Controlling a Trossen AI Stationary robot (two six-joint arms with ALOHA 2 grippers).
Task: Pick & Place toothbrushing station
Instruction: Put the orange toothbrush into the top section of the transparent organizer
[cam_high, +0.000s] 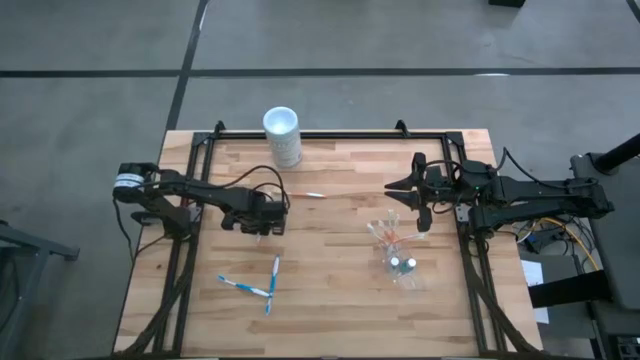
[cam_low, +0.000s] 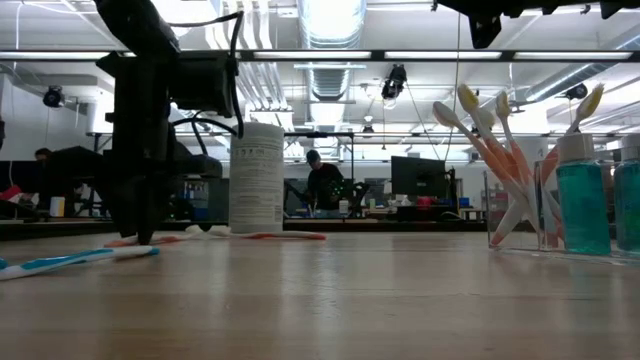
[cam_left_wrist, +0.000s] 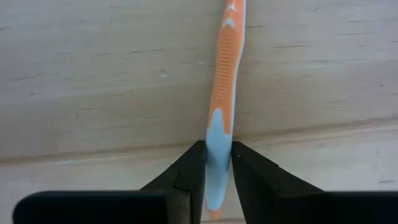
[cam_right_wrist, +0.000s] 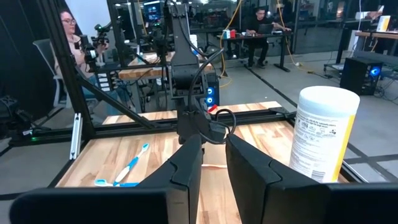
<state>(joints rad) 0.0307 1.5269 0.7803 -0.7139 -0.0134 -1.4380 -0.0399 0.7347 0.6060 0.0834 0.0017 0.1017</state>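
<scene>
An orange-and-white toothbrush (cam_high: 305, 195) lies on the wooden table, left of centre; it also shows in the low view (cam_low: 270, 236). My left gripper (cam_high: 279, 207) stands at its near end, fingers shut on it (cam_left_wrist: 217, 149). Two blue-and-white toothbrushes (cam_high: 258, 286) lie near the front left. The clear plastic cup (cam_high: 400, 255) stands right of centre with orange-and-white toothbrushes (cam_low: 500, 160) leaning in it and small teal bottles (cam_low: 583, 200) beside them. My right gripper (cam_high: 393, 188) hovers beyond the cup, empty, its fingers a narrow gap apart (cam_right_wrist: 214, 140). My left gripper pinches the light-blue end of the toothbrush's handle (cam_left_wrist: 217, 134) between its two fingers, one on each side edge. The fingers come from above, pointing down, in line with the brush. The rest of the brush stretches away from the fingers, flat along the table.
A tall opaque white canister (cam_high: 282, 135) stands at the table's far edge, left of centre. A dark metal frame (cam_high: 330, 133) runs along the far edge and both sides. People sit at desks in the room behind (cam_right_wrist: 68, 37).
</scene>
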